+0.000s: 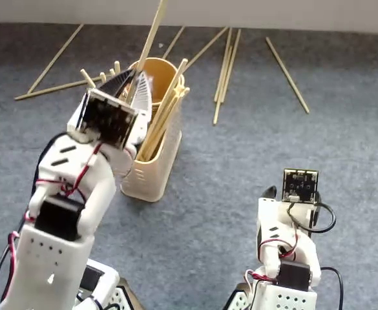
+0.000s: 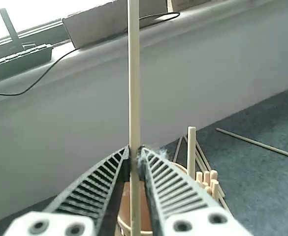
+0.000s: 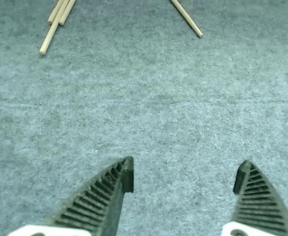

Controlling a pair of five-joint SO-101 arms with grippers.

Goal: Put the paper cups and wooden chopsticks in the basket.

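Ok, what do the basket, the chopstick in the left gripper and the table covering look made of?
Basket: likely plastic, smooth pale-yellow moulded walls. Chopstick: wood or bamboo, matte, pale tan. Table covering: seemingly felt or carpet, grey fuzzy nap.

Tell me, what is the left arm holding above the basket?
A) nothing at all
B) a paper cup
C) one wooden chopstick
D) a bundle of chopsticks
C: the left arm's fingers are shut on a single chopstick, which sticks up from between them above the basket.
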